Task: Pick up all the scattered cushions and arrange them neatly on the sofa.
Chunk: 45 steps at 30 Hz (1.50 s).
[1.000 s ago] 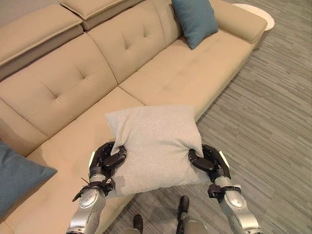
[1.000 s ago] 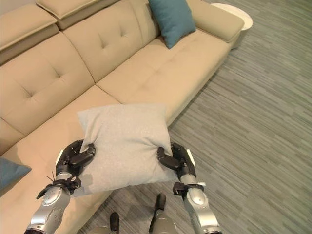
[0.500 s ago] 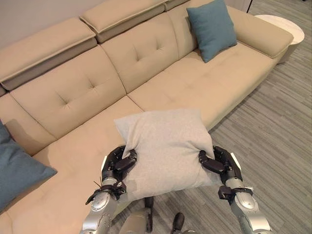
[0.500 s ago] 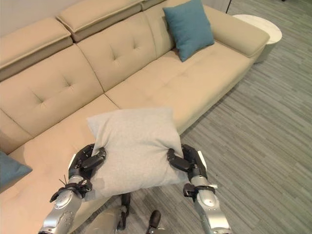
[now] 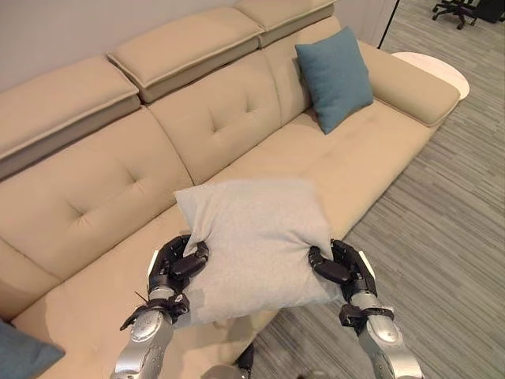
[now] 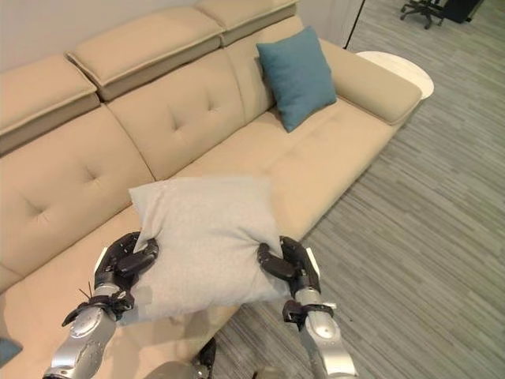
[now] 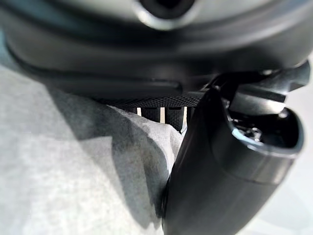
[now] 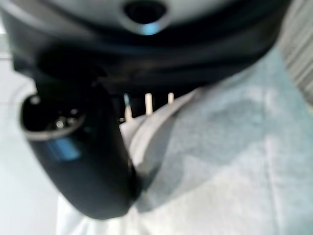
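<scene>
A light grey cushion (image 5: 252, 241) hangs in the air over the front edge of the beige sofa (image 5: 118, 197), held between both hands. My left hand (image 5: 173, 268) is shut on the grey cushion's left edge, and my right hand (image 5: 341, 268) is shut on its right edge. Each wrist view shows grey cloth (image 7: 58, 171) pinched under a thumb. A teal cushion (image 5: 333, 77) leans upright against the sofa's backrest at the far right end. The corner of another teal cushion (image 5: 24, 354) lies on the seat at the lower left.
A round white side table (image 5: 434, 69) stands past the sofa's right armrest. An office chair (image 5: 458, 9) stands at the far upper right. Grey striped carpet (image 5: 442, 213) runs along the sofa's front on the right.
The camera has shifted, so the sofa sits differently in view and the left teal cushion has slid mostly out of sight. Both hands still hold the grey cushion the same way.
</scene>
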Motion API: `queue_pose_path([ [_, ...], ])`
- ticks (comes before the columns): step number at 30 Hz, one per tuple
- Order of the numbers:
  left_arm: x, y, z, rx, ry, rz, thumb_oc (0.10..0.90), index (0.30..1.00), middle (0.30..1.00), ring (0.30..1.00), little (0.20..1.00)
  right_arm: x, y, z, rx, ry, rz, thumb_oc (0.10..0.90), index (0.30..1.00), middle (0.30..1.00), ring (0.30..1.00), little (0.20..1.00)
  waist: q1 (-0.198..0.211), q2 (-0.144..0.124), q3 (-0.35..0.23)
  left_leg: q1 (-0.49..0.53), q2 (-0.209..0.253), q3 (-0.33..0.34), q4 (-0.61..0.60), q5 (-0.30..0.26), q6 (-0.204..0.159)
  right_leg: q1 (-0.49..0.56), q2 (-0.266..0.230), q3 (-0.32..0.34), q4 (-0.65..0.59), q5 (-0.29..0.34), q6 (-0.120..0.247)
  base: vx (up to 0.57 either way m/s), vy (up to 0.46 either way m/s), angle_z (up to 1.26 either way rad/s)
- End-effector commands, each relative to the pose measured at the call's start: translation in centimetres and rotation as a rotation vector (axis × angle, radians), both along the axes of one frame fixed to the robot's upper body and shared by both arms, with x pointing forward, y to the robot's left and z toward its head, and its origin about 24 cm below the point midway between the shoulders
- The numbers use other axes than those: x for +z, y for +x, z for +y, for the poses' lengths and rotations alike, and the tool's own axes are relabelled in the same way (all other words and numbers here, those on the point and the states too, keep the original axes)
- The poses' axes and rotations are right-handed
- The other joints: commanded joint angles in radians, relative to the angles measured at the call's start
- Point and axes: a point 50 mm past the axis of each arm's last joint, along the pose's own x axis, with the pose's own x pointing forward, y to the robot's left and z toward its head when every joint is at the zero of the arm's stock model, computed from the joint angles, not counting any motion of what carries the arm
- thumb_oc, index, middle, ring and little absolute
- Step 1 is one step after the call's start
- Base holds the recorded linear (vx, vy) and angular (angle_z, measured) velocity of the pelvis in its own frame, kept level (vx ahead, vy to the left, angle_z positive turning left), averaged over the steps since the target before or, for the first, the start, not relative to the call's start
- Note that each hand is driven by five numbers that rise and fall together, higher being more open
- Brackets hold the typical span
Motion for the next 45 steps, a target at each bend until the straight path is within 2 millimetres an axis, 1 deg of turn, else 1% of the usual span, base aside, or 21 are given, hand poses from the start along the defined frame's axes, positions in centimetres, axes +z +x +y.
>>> queue_pose_path([
  [1, 5.1, 1.3, -4.0, -0.193, -0.067, -0.315, 0.4, 0.3, 0.3, 0.3, 0.3, 7.2, 3.0, 3.7, 0.178, 0.088, -0.389, 0.4, 0.3, 0.3, 0.3, 0.3, 0.01, 0.02, -0.09, -0.02, 0.065, 0.022, 0.032, -0.094, -0.067, 0.11, 0.045, -0.064, -0.38, 0.18, -0.045, 0.12, -0.112, 0.24],
  [2, 5.1, 1.3, -4.0, -0.189, -0.074, -0.315, 0.4, 0.3, 0.3, 0.3, 0.3, 7.2, 3.0, 3.7, 0.173, 0.092, -0.389, 0.4, 0.3, 0.3, 0.3, 0.3, 0.007, 0.016, -0.091, -0.013, 0.063, 0.008, 0.027, -0.097, -0.072, 0.088, 0.035, -0.042, -0.46, 0.19, -0.049, 0.21, -0.181, 0.31],
  [3, 5.0, 1.3, -4.1, -0.185, -0.085, -0.313, 0.4, 0.3, 0.3, 0.3, 0.3, 7.1, 3.0, 3.5, 0.163, 0.089, -0.388, 0.4, 0.3, 0.3, 0.3, 0.3, -0.007, 0.014, -0.086, 0.017, 0.063, -0.026, 0.011, -0.109, -0.084, 0.087, 0.044, 0.032, -0.576, 0.223, -0.041, 0.27, -0.245, 0.36],
  [4, 4.9, 1.3, -4.2, -0.18, -0.093, -0.313, 0.4, 0.3, 0.3, 0.3, 0.3, 7.2, 2.9, 3.4, 0.156, 0.086, -0.39, 0.4, 0.3, 0.3, 0.3, 0.3, -0.014, 0.008, -0.087, 0.022, 0.063, -0.041, 0.006, -0.111, -0.091, 0.07, 0.049, 0.074, -0.598, 0.249, -0.034, 0.21, -0.187, 0.64],
  [9, 4.7, 1.3, -4.2, -0.188, -0.087, -0.307, 0.4, 0.3, 0.3, 0.3, 0.3, 7.0, 2.9, 3.5, 0.17, 0.075, -0.382, 0.4, 0.3, 0.3, 0.3, 0.3, -0.013, -0.012, -0.1, 0.043, 0.084, -0.059, 0.0, -0.127, -0.117, 0.128, 0.046, 0.038, -0.664, 0.27, -0.034, 0.15, -0.237, 0.58],
  [14, 4.4, 1.2, -4.9, -0.199, -0.138, -0.297, 0.4, 0.3, 0.3, 0.3, 0.3, 6.9, 2.6, 2.1, 0.142, 0.067, -0.37, 0.4, 0.3, 0.3, 0.3, 0.3, -0.017, -0.011, -0.093, -0.022, 0.136, -0.128, 0.074, -0.122, -0.182, 0.205, 0.082, -0.062, -0.721, 0.227, -0.076, 0.05, -0.285, 0.58],
  [17, 4.4, 1.3, -5.4, -0.211, -0.156, -0.3, 0.4, 0.3, 0.3, 0.3, 0.3, 7.1, 2.6, 1.4, 0.119, 0.055, -0.378, 0.4, 0.3, 0.3, 0.3, 0.3, -0.026, -0.013, -0.073, -0.082, 0.134, -0.085, 0.162, -0.128, -0.193, 0.229, 0.074, -0.108, -0.732, 0.213, -0.087, -0.04, -0.142, 0.84],
  [18, 4.6, 1.5, -5.8, -0.225, -0.165, -0.306, 0.4, 0.3, 0.3, 0.3, 0.3, 7.1, 2.5, 0.9, 0.087, 0.048, -0.378, 0.4, 0.3, 0.3, 0.3, 0.3, -0.04, -0.015, -0.064, -0.112, 0.144, 0.022, 0.203, -0.13, -0.185, 0.258, 0.072, -0.152, -0.754, 0.206, -0.091, -0.02, -0.091, 0.64],
  [19, 4.6, 1.5, -5.8, -0.225, -0.165, -0.306, 0.4, 0.3, 0.3, 0.3, 0.3, 7.1, 2.5, 0.9, 0.087, 0.048, -0.378, 0.4, 0.3, 0.3, 0.3, 0.3, -0.041, -0.015, -0.065, -0.112, 0.144, 0.022, 0.204, -0.13, -0.185, 0.258, 0.072, -0.152, -0.755, 0.206, -0.091, 0.01, -0.134, 0.62],
  [21, 4.7, 1.7, -6.1, -0.242, -0.161, -0.314, 0.4, 0.3, 0.3, 0.3, 0.3, 7.2, 2.4, 0.6, 0.063, 0.044, -0.382, 0.4, 0.3, 0.3, 0.3, 0.3, -0.054, -0.009, -0.07, -0.132, 0.132, 0.152, 0.192, -0.124, -0.161, 0.281, 0.078, -0.196, -0.768, 0.196, -0.091, 0.04, -0.077, 0.8],
  [24, 4.8, 1.8, -6.3, -0.244, -0.16, -0.313, 0.4, 0.3, 0.3, 0.3, 0.3, 7.2, 2.5, 0.8, 0.052, 0.042, -0.384, 0.4, 0.3, 0.3, 0.3, 0.3, -0.056, -0.007, -0.088, -0.164, 0.103, 0.221, 0.181, -0.109, -0.141, 0.286, 0.087, -0.222, -0.771, 0.184, -0.095, 0.07, -0.029, 0.72],
  [28, 4.6, 1.6, -6.0, -0.231, -0.149, -0.299, 0.4, 0.3, 0.3, 0.3, 0.3, 7.1, 2.6, 1.2, 0.056, 0.051, -0.378, 0.4, 0.3, 0.3, 0.3, 0.3, -0.04, -0.009, -0.095, -0.161, 0.079, 0.207, 0.147, -0.11, -0.128, 0.293, 0.105, -0.22, -0.765, 0.174, -0.096, 0.12, 0.027, 0.2],
  [29, 4.4, 1.3, -5.7, -0.224, -0.145, -0.285, 0.4, 0.3, 0.3, 0.3, 0.3, 6.9, 2.7, 1.6, 0.07, 0.055, -0.373, 0.4, 0.3, 0.3, 0.3, 0.3, -0.029, -0.015, -0.1, -0.139, 0.065, 0.169, 0.114, -0.106, -0.12, 0.299, 0.109, -0.219, -0.746, 0.165, -0.095, 0.21, 0.092, -0.02],
  [32, 4.1, 0.9, -5.1, -0.211, -0.134, -0.266, 0.4, 0.3, 0.3, 0.3, 0.3, 6.8, 2.7, 2.3, 0.103, 0.056, -0.364, 0.4, 0.3, 0.3, 0.3, 0.3, -0.012, -0.017, -0.116, -0.086, 0.062, 0.176, 0.061, -0.112, -0.093, 0.295, 0.09, -0.221, -0.648, 0.135, -0.082, 0.16, 0.127, -0.12],
  [35, 4.1, 0.7, -4.6, -0.203, -0.12, -0.265, 0.4, 0.3, 0.3, 0.3, 0.3, 6.8, 2.7, 2.6, 0.117, 0.062, -0.367, 0.4, 0.3, 0.3, 0.3, 0.3, -0.012, -0.016, -0.109, -0.053, 0.06, 0.175, 0.046, -0.117, -0.078, 0.255, 0.057, -0.202, -0.526, 0.139, -0.06, 0.11, 0.105, -0.16],
  [36, 4.3, 0.8, -4.4, -0.199, -0.106, -0.273, 0.4, 0.3, 0.3, 0.3, 0.3, 6.9, 2.7, 2.8, 0.124, 0.066, -0.37, 0.4, 0.3, 0.3, 0.3, 0.3, -0.028, -0.006, -0.094, -0.038, 0.064, 0.146, 0.042, -0.116, -0.068, 0.19, 0.046, -0.129, -0.415, 0.165, -0.035, 0.06, 0.044, 0.02],
  [37, 4.3, 0.8, -4.4, -0.199, -0.106, -0.273, 0.4, 0.3, 0.3, 0.3, 0.3, 6.9, 2.7, 2.8, 0.124, 0.065, -0.37, 0.4, 0.3, 0.3, 0.3, 0.3, -0.027, -0.006, -0.098, -0.044, 0.066, 0.147, 0.042, -0.114, -0.068, 0.185, 0.048, -0.129, -0.417, 0.169, -0.036, 0.1, 0.034, 0.14],
  [39, 4.5, 0.9, -4.4, -0.201, -0.103, -0.289, 0.4, 0.3, 0.3, 0.3, 0.3, 6.8, 2.7, 2.8, 0.114, 0.074, -0.372, 0.4, 0.3, 0.3, 0.3, 0.3, -0.042, 0.004, -0.097, -0.027, 0.072, 0.109, 0.026, -0.113, -0.075, 0.149, 0.053, -0.021, -0.484, 0.166, -0.046, 0.13, -0.042, 0.33],
  [42, 4.6, 1.0, -4.5, -0.205, -0.098, -0.293, 0.4, 0.3, 0.3, 0.3, 0.3, 6.8, 2.6, 2.7, 0.105, 0.072, -0.374, 0.4, 0.3, 0.3, 0.3, 0.3, -0.048, 0.008, -0.096, -0.022, 0.075, 0.093, 0.021, -0.115, -0.079, 0.14, 0.05, 0.01, -0.528, 0.178, -0.046, 0.13, -0.07, 0.24],
  [43, 4.7, 1.2, -4.7, -0.209, -0.094, -0.302, 0.4, 0.3, 0.3, 0.3, 0.3, 6.8, 2.6, 2.5, 0.1, 0.065, -0.373, 0.4, 0.3, 0.3, 0.3, 0.3, -0.063, 0.008, -0.094, -0.002, 0.072, 0.058, 0.009, -0.119, -0.088, 0.12, 0.048, 0.085, -0.595, 0.209, -0.041, 0.18, -0.082, 0.19],
  [45, 4.9, 1.3, -4.7, -0.207, -0.084, -0.31, 0.4, 0.3, 0.3, 0.3, 0.3, 6.9, 2.7, 2.6, 0.103, 0.052, -0.374, 0.4, 0.3, 0.3, 0.3, 0.3, -0.069, 0.004, -0.089, 0.014, 0.071, 0.033, 0.004, -0.128, -0.096, 0.107, 0.04, 0.105, -0.628, 0.241, -0.032, 0.18, -0.12, 0.64],
])
